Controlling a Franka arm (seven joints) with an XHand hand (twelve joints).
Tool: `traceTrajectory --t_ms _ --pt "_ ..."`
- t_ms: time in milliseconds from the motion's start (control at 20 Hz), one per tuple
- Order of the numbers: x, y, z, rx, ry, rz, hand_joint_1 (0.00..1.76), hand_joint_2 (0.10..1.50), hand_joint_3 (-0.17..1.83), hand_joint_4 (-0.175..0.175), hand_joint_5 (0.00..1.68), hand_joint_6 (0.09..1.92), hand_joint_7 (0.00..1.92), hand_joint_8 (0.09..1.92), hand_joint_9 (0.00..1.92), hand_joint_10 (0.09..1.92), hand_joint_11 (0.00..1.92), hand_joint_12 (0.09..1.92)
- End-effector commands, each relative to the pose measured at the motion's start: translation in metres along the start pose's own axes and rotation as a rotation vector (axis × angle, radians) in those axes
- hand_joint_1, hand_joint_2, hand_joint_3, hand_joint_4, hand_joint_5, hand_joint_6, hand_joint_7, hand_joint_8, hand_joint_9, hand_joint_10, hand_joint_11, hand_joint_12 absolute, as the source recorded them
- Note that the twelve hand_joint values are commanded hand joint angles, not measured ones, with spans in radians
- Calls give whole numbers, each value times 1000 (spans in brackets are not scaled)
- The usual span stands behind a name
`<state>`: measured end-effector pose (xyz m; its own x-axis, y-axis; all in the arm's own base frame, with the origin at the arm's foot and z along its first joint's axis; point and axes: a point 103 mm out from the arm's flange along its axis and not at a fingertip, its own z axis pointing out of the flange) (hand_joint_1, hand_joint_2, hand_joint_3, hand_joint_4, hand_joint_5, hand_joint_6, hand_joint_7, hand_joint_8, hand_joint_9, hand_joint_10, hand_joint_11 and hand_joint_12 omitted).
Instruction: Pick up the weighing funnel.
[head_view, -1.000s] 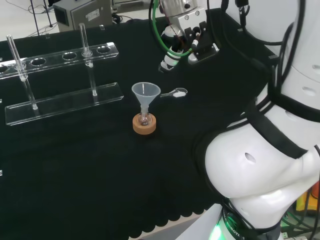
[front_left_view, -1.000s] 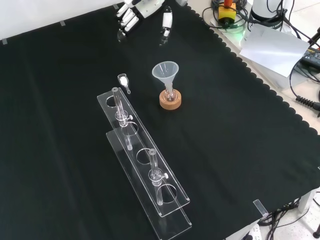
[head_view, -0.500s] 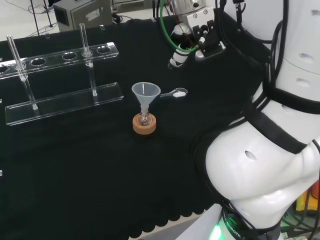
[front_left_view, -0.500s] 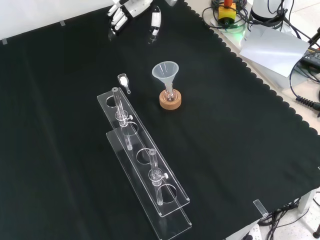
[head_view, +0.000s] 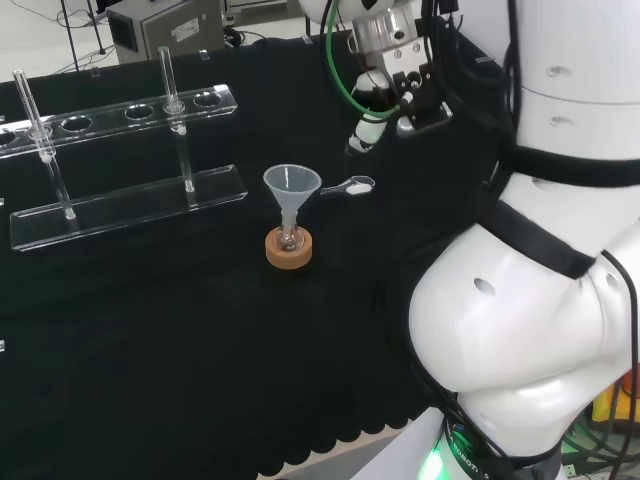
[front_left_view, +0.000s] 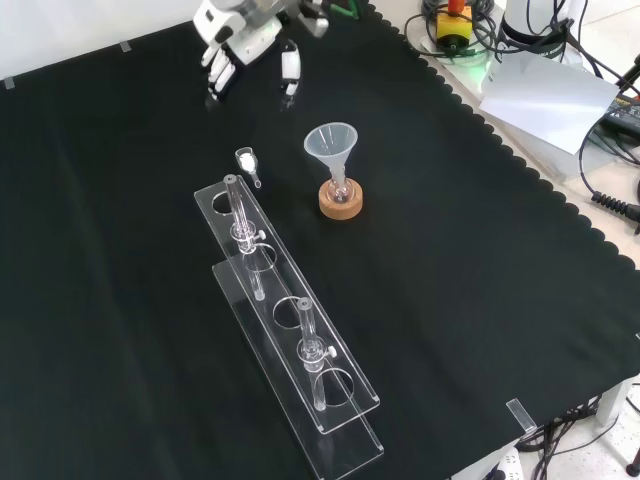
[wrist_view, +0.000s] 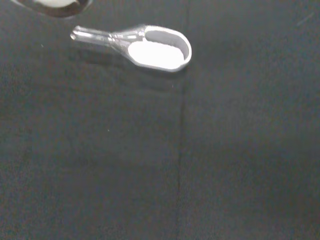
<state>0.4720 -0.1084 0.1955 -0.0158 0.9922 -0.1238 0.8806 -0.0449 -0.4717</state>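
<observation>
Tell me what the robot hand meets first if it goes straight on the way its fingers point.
Likely the black cloth beside the weighing funnel; the robot hand hangs above, depth unclear.

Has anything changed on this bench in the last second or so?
The hand has swung left and nearer in the front view, closing on the weighing funnel; its fingers are open and it holds nothing. The weighing funnel lies untouched on the cloth. The funnel and tube rack stayed put.
</observation>
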Motion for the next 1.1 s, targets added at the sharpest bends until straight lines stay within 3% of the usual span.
traceTrajectory --t_ms 50,1100 --pt "-15 33 26 -12 66 -20 746 664 480 -89 429 87 302 713 542 660 247 1375" --pt "-14 65 79 20 76 -5 804 642 527 -82 518 87 332 713 576 643 270 1363"
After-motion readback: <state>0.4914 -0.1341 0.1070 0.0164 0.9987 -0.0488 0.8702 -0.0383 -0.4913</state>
